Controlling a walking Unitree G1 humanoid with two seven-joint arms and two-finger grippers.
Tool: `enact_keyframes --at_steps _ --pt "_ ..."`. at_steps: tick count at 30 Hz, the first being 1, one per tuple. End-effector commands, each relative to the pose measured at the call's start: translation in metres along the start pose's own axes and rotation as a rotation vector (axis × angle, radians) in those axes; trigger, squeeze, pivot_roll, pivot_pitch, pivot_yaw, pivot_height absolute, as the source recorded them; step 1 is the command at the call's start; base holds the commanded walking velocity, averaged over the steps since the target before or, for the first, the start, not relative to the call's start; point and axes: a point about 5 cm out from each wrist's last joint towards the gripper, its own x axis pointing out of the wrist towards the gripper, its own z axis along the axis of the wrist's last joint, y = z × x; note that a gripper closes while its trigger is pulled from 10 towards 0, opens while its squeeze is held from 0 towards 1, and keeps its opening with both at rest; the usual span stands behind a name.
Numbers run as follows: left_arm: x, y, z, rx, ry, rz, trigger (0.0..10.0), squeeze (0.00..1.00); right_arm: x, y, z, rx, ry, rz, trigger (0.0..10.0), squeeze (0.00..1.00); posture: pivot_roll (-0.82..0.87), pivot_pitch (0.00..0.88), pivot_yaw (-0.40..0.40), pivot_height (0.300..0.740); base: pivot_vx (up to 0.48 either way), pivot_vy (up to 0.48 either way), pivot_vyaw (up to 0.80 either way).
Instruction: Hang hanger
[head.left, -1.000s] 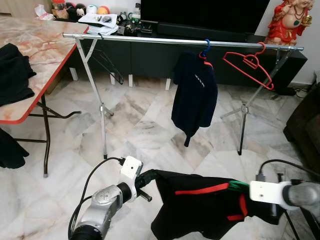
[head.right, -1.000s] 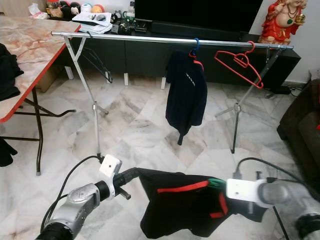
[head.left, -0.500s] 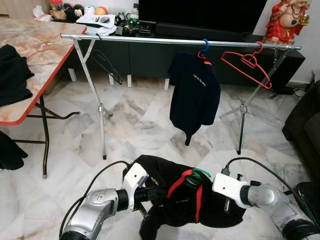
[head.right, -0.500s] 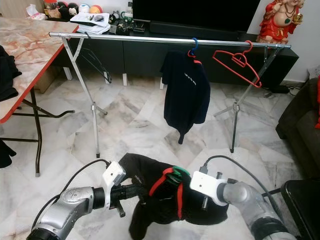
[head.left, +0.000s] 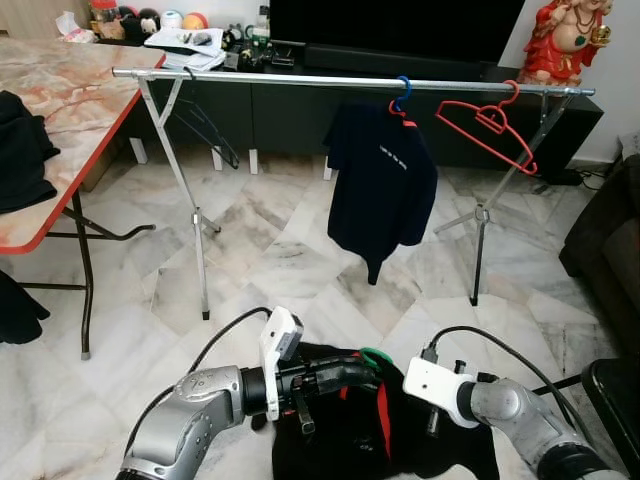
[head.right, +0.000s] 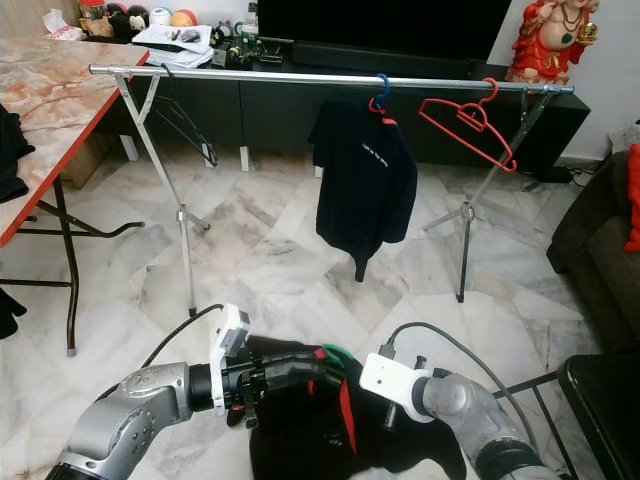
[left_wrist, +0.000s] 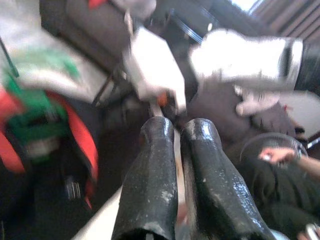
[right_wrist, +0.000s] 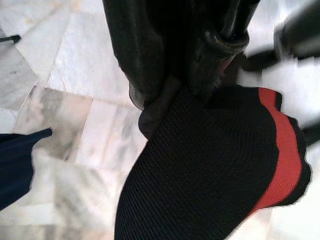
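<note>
left gripper (head.left: 372, 374) jaws pressed together by green plastic hanger (head.left: 375, 355); right gripper (right_wrist: 187, 95) pinching black red-trimmed shirt (head.left: 400, 440). risk: shirt slips off hanger before far silver rail (head.left: 300, 80).

Glossy marble floor (head.left: 290, 250) gleaming; knitted black cloth shirt (right_wrist: 200, 170) showing matt; rail (head.left: 300, 80) shining, polished metal; red plastic hanger (head.left: 487, 122) hanging.

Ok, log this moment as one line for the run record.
left hand: shut, at green hanger | right hand: shut on black shirt | rail: shirt not yet hung
</note>
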Motion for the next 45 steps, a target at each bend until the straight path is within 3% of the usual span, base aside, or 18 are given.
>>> enact_keyframes --at_steps 1,2,3,6,7,8,9,10,15,25,33,42,43,45 --pt "0.001 0.001 -0.011 -0.001 0.062 0.034 10.0 0.36 -0.002 -0.012 0.010 0.055 -0.063 -0.050 0.0 0.00 0.02 0.141 -0.096 0.721 0.000 0.000 0.00" --pt "0.000 0.005 -0.011 0.011 0.069 0.076 10.0 0.37 -0.002 -0.012 0.012 0.051 -0.080 -0.048 0.0 0.00 0.01 0.142 -0.096 0.721 0.000 0.000 0.00" --pt "-0.003 0.019 -0.010 0.056 0.081 0.211 10.0 0.39 -0.003 -0.012 0.017 0.031 -0.122 -0.030 0.0 0.00 0.02 0.142 -0.097 0.721 0.000 0.000 0.00" --pt "-0.009 0.031 -0.009 0.107 0.121 0.312 10.0 0.38 -0.005 -0.010 0.016 -0.039 -0.122 0.015 0.0 0.00 0.02 0.142 -0.098 0.721 0.000 0.000 0.00" --pt "-0.012 0.033 -0.009 0.125 0.143 0.326 10.0 0.63 -0.007 -0.009 0.014 -0.067 -0.107 0.033 0.0 0.00 0.02 0.142 -0.098 0.721 0.000 0.000 0.00" --pt "-0.012 0.033 -0.009 0.125 0.143 0.326 10.0 0.63 -0.007 -0.009 0.014 -0.067 -0.107 0.033 0.0 0.00 0.02 0.142 -0.098 0.721 0.000 0.000 0.00" --pt "-0.014 0.034 -0.009 0.140 0.156 0.329 10.0 0.92 -0.008 -0.009 0.012 -0.091 -0.095 0.050 0.0 0.00 0.02 0.140 -0.098 0.721 0.000 0.000 0.00" --pt "-0.016 0.034 -0.009 0.147 0.166 0.321 10.0 1.00 -0.009 -0.008 0.009 -0.111 -0.084 0.068 0.0 0.00 0.02 0.140 -0.098 0.721 0.000 0.000 0.00" --pt "-0.028 0.036 -0.012 0.233 0.262 0.311 10.0 1.00 -0.017 -0.006 0.002 -0.199 -0.068 0.178 0.0 0.00 0.02 0.134 -0.098 0.721 0.000 0.000 0.00" --pt "-0.032 0.033 -0.013 0.321 0.336 0.232 10.0 1.00 -0.024 -0.008 0.008 -0.249 -0.132 0.281 0.0 0.00 0.02 0.127 -0.102 0.721 0.000 0.000 0.00" --pt "-0.029 0.038 -0.022 0.364 0.391 0.211 10.0 1.00 -0.029 -0.006 0.018 -0.281 -0.213 0.396 0.0 0.00 0.02 0.109 -0.102 0.721 0.000 0.000 0.00" --pt "-0.014 0.037 -0.020 0.374 0.341 0.183 10.0 1.00 -0.030 -0.002 0.023 -0.288 -0.255 0.459 0.0 0.00 0.01 0.102 -0.107 0.721 0.000 0.000 0.00" --pt "-0.011 0.035 -0.018 0.366 0.323 0.165 10.0 0.00 -0.030 -0.001 0.024 -0.289 -0.261 0.463 0.0 0.00 0.01 0.102 -0.108 0.721 0.000 0.000 0.00" --pt "-0.004 0.030 -0.014 0.345 0.284 0.117 10.0 0.00 -0.029 0.000 0.029 -0.286 -0.287 0.473 0.0 0.00 0.01 0.110 -0.112 0.721 0.000 0.000 0.00"
